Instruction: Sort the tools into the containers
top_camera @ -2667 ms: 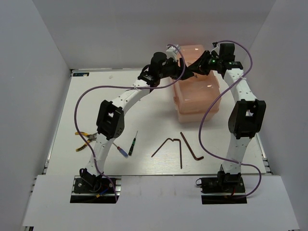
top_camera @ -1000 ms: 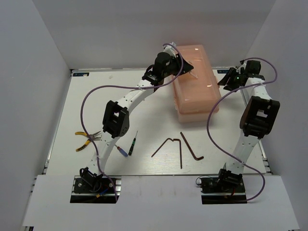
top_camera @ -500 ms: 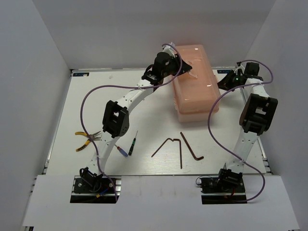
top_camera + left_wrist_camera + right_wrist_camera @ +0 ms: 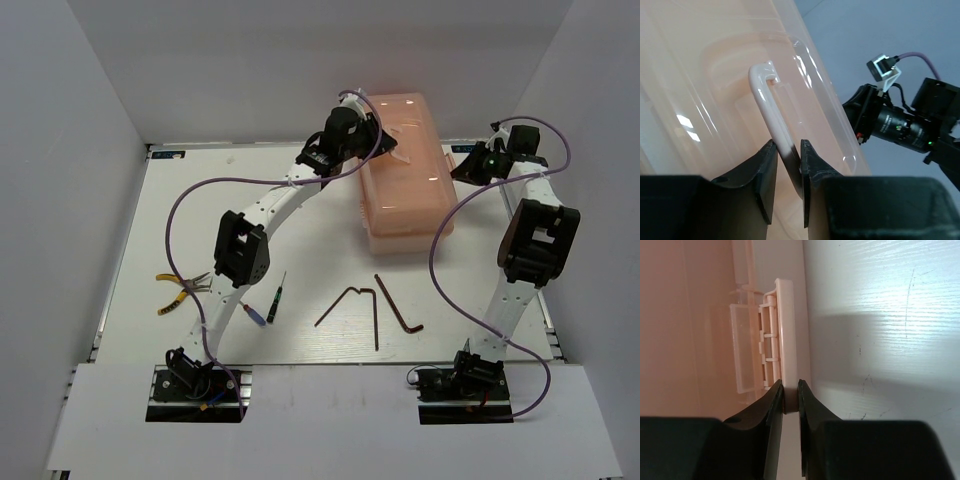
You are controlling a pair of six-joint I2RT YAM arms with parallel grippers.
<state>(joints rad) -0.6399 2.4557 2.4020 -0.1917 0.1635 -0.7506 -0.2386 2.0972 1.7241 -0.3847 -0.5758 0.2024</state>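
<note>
The salmon-pink toolbox [image 4: 410, 185] stands closed at the back of the table. My left gripper [image 4: 385, 142] is on its lid, and the left wrist view shows it [image 4: 787, 155] shut on the pale lid handle [image 4: 765, 95]. My right gripper [image 4: 463, 168] is at the box's right side. In the right wrist view it [image 4: 789, 395] is shut on the side latch [image 4: 787, 335]. On the table lie the green screwdriver [image 4: 278, 297], the blue screwdriver [image 4: 255, 314], three hex keys [image 4: 345, 300] [image 4: 376, 320] [image 4: 398, 308], and pliers [image 4: 172, 292] at the left.
White walls close in the table on the left, back and right. The left arm's purple cable [image 4: 190, 200] loops over the left half. The pliers lie partly under the left arm's lower link [image 4: 215, 300].
The right gripper has left the top of the toolbox, swung to its right side and closed on the side latch. The left gripper has stayed on the lid handle.
</note>
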